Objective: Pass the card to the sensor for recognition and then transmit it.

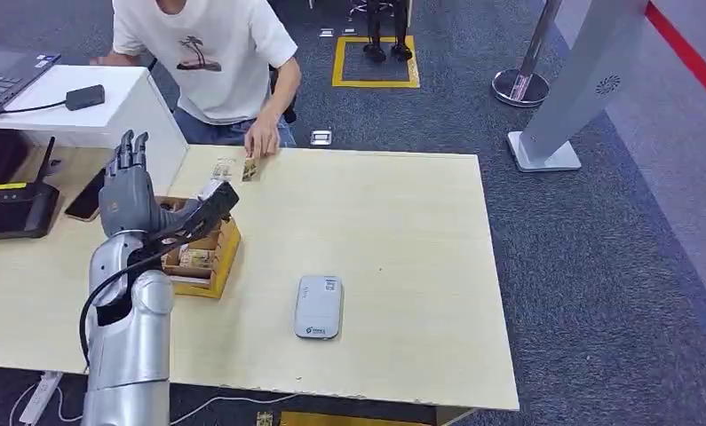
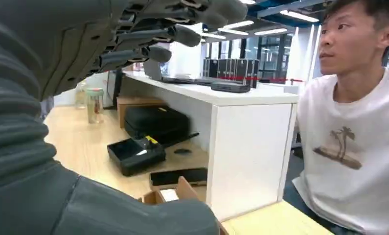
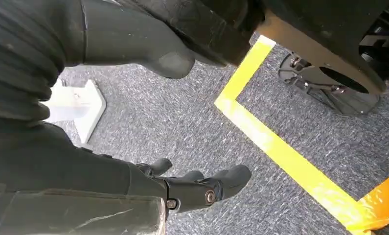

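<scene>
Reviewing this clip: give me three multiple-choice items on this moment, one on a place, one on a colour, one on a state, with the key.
1. Where does the sensor lie?
A. on the bare tabletop, right of the wooden box
B. inside the wooden box
C. on the white cabinet

2. What colour is the tape square on the carpet behind the person?
A. red
B. yellow
C. blue

3. What is the left hand doing?
A. gripping the sensor
B. pressing the router
C. raised above the wooden box, fingers extended, holding nothing

Key: 1 A, the sensor sits apart from the wooden box on the table. 2 B, the tape square is yellow. 3 C, the head view shows the fingers up and empty.
</scene>
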Available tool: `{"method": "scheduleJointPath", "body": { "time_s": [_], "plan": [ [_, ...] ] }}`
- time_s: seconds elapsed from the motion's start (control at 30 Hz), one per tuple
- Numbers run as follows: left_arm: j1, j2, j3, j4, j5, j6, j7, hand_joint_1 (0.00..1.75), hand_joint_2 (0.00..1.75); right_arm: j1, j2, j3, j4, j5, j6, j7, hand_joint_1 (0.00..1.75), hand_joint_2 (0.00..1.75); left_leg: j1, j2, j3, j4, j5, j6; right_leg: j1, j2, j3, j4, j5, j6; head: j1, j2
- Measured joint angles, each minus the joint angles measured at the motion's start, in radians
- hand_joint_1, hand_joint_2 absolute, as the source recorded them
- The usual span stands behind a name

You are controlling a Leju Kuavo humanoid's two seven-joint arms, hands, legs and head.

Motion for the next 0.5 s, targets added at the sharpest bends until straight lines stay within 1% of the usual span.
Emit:
{"method": "scheduleJointPath", "body": {
  "time_s": [0.17, 0.3, 0.4, 0.5],
  "plan": [
    [0.066, -0.028, 0.001, -0.053, 0.174, -0.031, -0.047, 0.00, 1.75, 0.004, -0.002, -0.005, 0.000, -0.010, -0.004, -0.006, 0.00, 1.75, 0.000, 0.000, 0.000, 0.000, 0.000, 0.000, 0.000, 0.000, 0.000, 0.000, 0.000, 0.000, 0.000, 0.000],
    [0.142, -0.059, 0.000, -0.121, 0.299, -0.034, -0.091, 0.00, 1.75, 0.012, -0.004, -0.018, 0.000, -0.022, -0.014, -0.017, 0.00, 1.75, 0.000, 0.000, 0.000, 0.000, -0.001, 0.001, 0.000, 0.000, 0.000, 0.000, -0.001, 0.000, 0.000, 0.000],
    [0.174, -0.059, -0.001, -0.165, 0.382, -0.030, -0.113, 0.00, 1.75, 0.021, -0.005, -0.024, 0.000, -0.034, -0.021, -0.021, 0.00, 1.75, 0.000, 0.000, 0.000, 0.000, -0.001, 0.001, 0.000, 0.000, -0.001, 0.000, -0.001, 0.000, 0.000, 0.000],
    [0.199, -0.057, -0.002, -0.193, 0.422, -0.027, -0.123, 0.00, 1.75, 0.025, -0.005, -0.029, 0.000, -0.035, -0.022, -0.022, 0.00, 1.75, 0.000, 0.000, -0.001, 0.000, -0.001, 0.001, 0.000, 0.000, -0.001, 0.000, 0.000, 0.000, 0.000, 0.000]
  ]
}}
